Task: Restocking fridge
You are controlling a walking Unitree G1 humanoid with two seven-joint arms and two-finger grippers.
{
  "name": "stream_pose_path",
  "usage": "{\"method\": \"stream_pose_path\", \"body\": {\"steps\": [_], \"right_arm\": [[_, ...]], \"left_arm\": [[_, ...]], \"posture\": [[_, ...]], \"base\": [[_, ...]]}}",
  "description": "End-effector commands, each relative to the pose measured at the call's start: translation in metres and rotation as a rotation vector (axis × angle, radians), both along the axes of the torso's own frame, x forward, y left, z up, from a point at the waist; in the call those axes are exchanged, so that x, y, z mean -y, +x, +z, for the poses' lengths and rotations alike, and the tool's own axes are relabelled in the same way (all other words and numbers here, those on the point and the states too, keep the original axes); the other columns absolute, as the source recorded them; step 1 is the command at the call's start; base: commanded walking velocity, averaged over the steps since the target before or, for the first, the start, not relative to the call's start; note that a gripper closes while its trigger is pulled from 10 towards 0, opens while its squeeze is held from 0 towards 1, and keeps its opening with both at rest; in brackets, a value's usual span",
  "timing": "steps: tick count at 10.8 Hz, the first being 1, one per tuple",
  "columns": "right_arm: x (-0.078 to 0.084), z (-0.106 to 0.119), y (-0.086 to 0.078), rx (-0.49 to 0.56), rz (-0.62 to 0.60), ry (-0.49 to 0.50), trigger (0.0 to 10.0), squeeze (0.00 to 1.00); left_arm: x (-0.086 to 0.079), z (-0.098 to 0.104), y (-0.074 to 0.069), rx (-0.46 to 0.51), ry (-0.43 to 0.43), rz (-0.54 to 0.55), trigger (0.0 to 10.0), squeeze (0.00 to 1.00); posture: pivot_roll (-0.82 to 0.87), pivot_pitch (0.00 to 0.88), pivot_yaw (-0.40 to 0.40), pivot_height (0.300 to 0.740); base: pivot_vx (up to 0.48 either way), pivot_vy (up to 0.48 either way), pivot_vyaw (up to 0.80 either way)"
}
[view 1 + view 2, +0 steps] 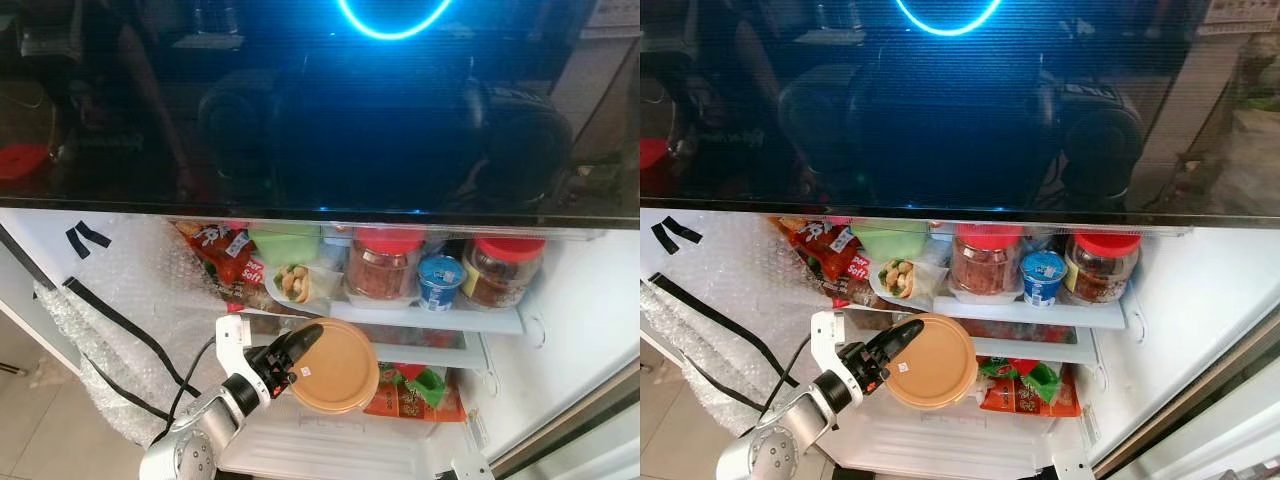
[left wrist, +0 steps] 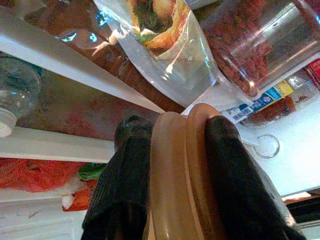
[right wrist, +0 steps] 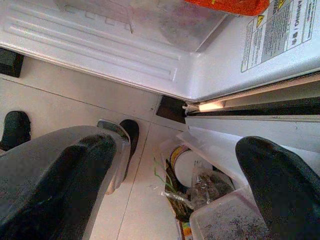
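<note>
bottle (image 2: 15, 92) cut off, jar labels unreadable

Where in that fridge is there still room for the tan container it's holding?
The upper shelf is crowded: snack bags, red-lidded jars, a blue cup. Lower down, bare white floor lies before the orange packet, right of the left gripper clamping the tan container.

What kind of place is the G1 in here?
Likely a home kitchen: an open fridge with jars on its shelf, tiled floor below. The left gripper holds a tan container at the shelves.
</note>
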State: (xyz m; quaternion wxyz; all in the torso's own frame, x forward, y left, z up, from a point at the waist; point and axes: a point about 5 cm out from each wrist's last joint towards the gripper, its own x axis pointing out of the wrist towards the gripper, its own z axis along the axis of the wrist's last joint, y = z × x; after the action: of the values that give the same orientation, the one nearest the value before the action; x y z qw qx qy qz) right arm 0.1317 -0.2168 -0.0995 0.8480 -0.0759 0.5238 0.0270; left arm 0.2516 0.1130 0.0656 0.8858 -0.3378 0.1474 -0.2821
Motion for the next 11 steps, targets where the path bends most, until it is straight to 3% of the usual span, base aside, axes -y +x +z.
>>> {"method": "stream_pose_path", "body": {"steps": [1, 4, 5, 6, 7, 10, 11], "right_arm": [[0.002, -0.001, -0.003, -0.011, -0.018, 0.002, 10.0, 0.0], [0.0, 0.0, -0.001, 0.016, -0.021, 0.039, 10.0, 0.0], [-0.002, 0.003, 0.005, 0.039, 0.108, 0.018, 10.0, 0.0], [-0.005, 0.006, 0.011, 0.041, 0.333, -0.044, 10.0, 0.0], [-0.007, 0.008, 0.016, 0.058, 0.478, -0.106, 10.0, 0.0], [-0.004, 0.007, 0.013, 0.067, 0.356, -0.072, 10.0, 0.0], [-0.003, 0.008, 0.012, 0.111, 0.252, -0.051, 10.0, 0.0]], "left_arm": [[0.002, 0.005, 0.002, 0.018, -0.002, -0.013, 10.0, 0.0], [0.002, 0.006, 0.003, 0.021, -0.003, -0.01, 10.0, 0.0], [0.002, 0.005, 0.003, 0.021, -0.003, -0.01, 10.0, 0.0], [0.003, 0.005, 0.003, 0.022, -0.003, -0.011, 10.0, 0.0], [0.003, 0.005, 0.003, 0.022, -0.003, -0.015, 10.0, 0.0], [0.004, 0.005, 0.003, 0.022, -0.005, -0.014, 10.0, 0.0], [0.003, 0.005, 0.003, 0.022, -0.005, -0.011, 10.0, 0.0]], "posture": [[-0.07, 0.0, 0.017, 0.711], [-0.07, 0.0, 0.014, 0.703], [-0.08, 0.0, 0.015, 0.703], [-0.08, 0.0, 0.015, 0.703], [-0.08, 0.0, 0.015, 0.703], [-0.08, 0.0, 0.013, 0.703], [-0.07, 0.0, 0.011, 0.703]], "base": [[0.0, 0.0, 0.0], [0.0, 0.0, 0.0], [0.0, 0.0, 0.0], [0.0, 0.0, 0.0], [0.0, 0.0, 0.0], [0.0, 0.0, 0.0], [0.0, 0.0, 0.0]]}}
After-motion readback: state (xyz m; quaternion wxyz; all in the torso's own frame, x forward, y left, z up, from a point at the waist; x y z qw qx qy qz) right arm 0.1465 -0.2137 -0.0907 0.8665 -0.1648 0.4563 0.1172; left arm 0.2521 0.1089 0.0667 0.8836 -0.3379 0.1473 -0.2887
